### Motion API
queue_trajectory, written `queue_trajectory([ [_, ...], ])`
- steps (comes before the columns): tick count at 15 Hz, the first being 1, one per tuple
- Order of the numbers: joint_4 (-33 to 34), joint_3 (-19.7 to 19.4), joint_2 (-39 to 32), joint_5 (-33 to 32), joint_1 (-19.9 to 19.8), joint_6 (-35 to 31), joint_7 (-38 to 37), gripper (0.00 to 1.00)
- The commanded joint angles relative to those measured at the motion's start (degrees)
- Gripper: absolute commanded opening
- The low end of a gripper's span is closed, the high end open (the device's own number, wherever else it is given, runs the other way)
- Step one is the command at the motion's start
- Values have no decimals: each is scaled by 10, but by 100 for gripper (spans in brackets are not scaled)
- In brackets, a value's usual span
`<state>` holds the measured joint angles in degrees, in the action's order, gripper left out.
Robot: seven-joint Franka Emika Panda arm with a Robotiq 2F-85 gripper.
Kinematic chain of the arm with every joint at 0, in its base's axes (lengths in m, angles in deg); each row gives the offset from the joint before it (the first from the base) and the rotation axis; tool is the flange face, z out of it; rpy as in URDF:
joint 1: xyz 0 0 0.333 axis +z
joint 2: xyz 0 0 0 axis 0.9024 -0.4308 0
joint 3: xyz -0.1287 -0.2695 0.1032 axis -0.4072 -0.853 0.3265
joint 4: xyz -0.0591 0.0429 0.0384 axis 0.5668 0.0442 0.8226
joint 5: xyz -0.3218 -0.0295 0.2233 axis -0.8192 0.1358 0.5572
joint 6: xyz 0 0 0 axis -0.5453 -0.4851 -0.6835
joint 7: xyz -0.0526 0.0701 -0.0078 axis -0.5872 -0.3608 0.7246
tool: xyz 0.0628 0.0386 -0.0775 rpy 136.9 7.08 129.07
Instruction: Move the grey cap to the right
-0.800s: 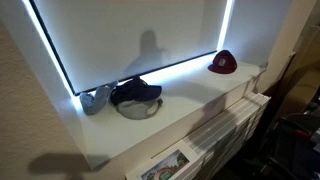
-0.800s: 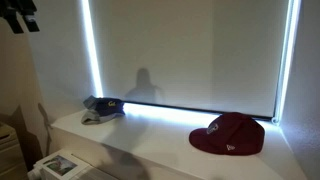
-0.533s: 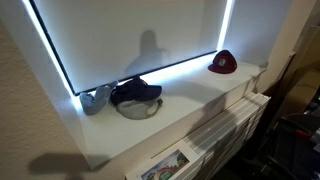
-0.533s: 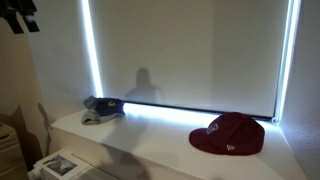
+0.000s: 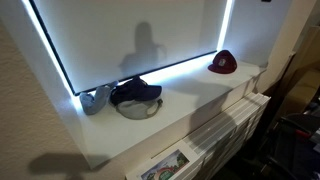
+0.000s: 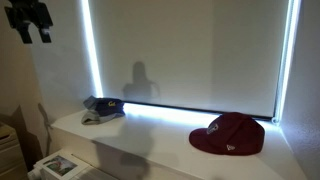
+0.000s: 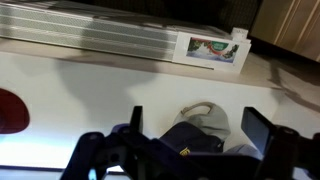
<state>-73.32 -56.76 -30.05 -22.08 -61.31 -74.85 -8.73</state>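
Observation:
The grey cap [image 5: 137, 111] lies at one end of the white ledge, partly under the dark navy cap [image 5: 135, 92]. Its pale fabric shows in front of and beside the navy cap. In the wrist view the grey cap [image 7: 205, 117] shows its back strap, with the navy cap [image 7: 185, 142] overlapping it. My gripper [image 7: 197, 128] hangs high above both caps, open and empty, with one finger on either side of them in the picture. It also shows in an exterior view [image 6: 28, 20], high up and far from the ledge.
A maroon-red cap [image 5: 222, 62] lies at the far end of the ledge [image 5: 190, 100], also seen in an exterior view [image 6: 228, 133]. A backlit blind [image 6: 190, 50] stands behind the ledge. A radiator and a printed card [image 7: 212, 48] are below its front edge.
My gripper has moved further into an exterior view, a little lower. Its shadow on the blind has shifted slightly. The caps have not moved.

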Motion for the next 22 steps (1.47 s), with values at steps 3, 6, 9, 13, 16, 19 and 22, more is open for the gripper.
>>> queue_trajectory([
  [3, 83, 31, -214, -17, 24, -135, 31, 100],
  [6, 125, 70, -318, -111, 7, -301, -47, 100],
  [9, 231, 54, -428, -65, 26, -285, -64, 100],
  [13, 171, 53, -388, -90, 30, -317, -71, 100],
  [16, 144, 39, -369, -37, 22, -390, -83, 100],
  [19, 158, 17, -442, 97, 21, -494, -18, 100],
  [22, 238, 85, -563, 253, 1, -544, 42, 100],
])
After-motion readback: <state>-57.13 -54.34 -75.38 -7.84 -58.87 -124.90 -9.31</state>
